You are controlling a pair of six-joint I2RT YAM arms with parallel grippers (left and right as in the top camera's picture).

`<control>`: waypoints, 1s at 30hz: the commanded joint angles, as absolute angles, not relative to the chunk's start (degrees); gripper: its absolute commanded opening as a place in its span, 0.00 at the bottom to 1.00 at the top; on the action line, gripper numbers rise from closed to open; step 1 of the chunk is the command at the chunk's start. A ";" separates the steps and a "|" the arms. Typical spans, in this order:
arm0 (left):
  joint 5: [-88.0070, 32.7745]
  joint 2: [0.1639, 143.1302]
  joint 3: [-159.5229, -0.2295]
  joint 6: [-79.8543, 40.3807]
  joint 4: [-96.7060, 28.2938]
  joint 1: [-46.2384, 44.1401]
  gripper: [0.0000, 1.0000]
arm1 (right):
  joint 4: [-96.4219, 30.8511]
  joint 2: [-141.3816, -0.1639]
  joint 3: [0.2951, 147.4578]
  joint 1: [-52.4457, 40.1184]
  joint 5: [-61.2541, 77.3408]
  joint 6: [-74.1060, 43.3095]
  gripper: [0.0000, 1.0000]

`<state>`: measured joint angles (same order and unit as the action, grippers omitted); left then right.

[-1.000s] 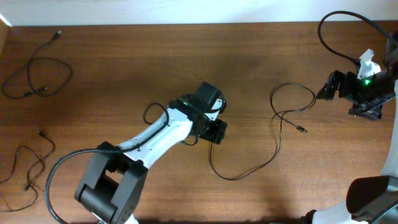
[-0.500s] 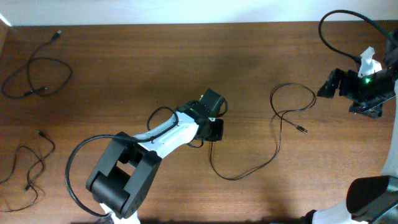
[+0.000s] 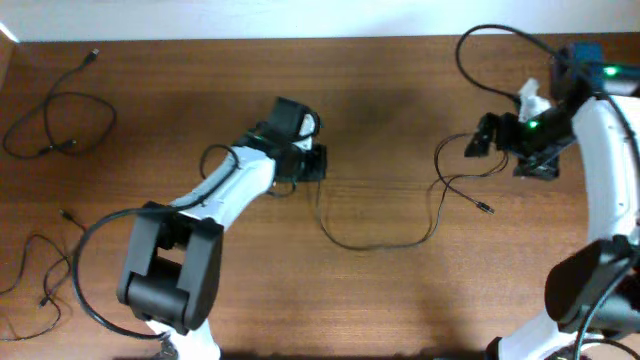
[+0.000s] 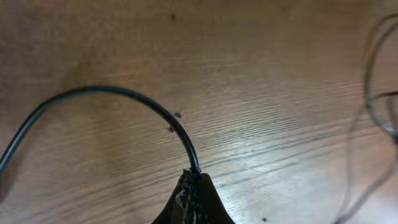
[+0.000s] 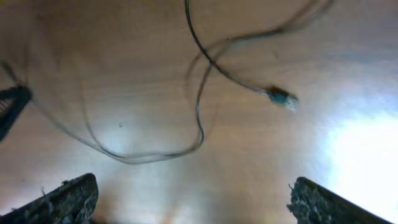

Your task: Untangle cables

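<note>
Pinching one end of the long cable [image 4: 134, 95], the left gripper [image 4: 194, 180] is squeezing all the way shut on it, near the middle of the table [image 3: 400, 80]. The right gripper [image 5: 189, 196] is hanging wide open above the loop at the other end and is holding nothing.

The cable is lying in a big sag between the two arms, with a crossed loop and a little plug [image 5: 281, 98] on the right side. The other cables [image 3: 60, 148] are resting far off by the left edge.

Here is what may be going wrong. If the left arm pulls hard, the crossed loop may be tightening into a knot instead of opening. The thin cable may also be slipping out, because only the very tips are gripping it. The open right gripper may be grabbing the wrong strand, or two strands at once.

The left wrist view is showing the pinch up close, which the arm is hiding from above. The right wrist view is showing the plug and the crossing strands clearly. Only the overhead view is showing the whole cable and both arms together.
</note>
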<state>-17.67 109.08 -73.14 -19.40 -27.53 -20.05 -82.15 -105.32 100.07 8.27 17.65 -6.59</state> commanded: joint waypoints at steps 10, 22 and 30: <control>-27.59 107.74 -74.22 -16.62 -27.66 -17.08 0.00 | -46.22 -106.52 70.04 1.28 18.63 -29.69 0.47; -27.64 107.77 -74.22 -16.62 -27.64 -17.12 0.00 | -32.77 -106.15 80.18 -13.06 41.95 -29.41 0.04; -27.20 107.77 -74.22 -16.64 -27.05 -17.04 0.00 | -40.69 -105.89 100.88 -19.51 53.80 -35.57 0.04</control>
<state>-26.83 109.08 -73.41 -17.52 -27.62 -17.06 -42.30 -106.69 97.43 -19.33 45.58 -32.93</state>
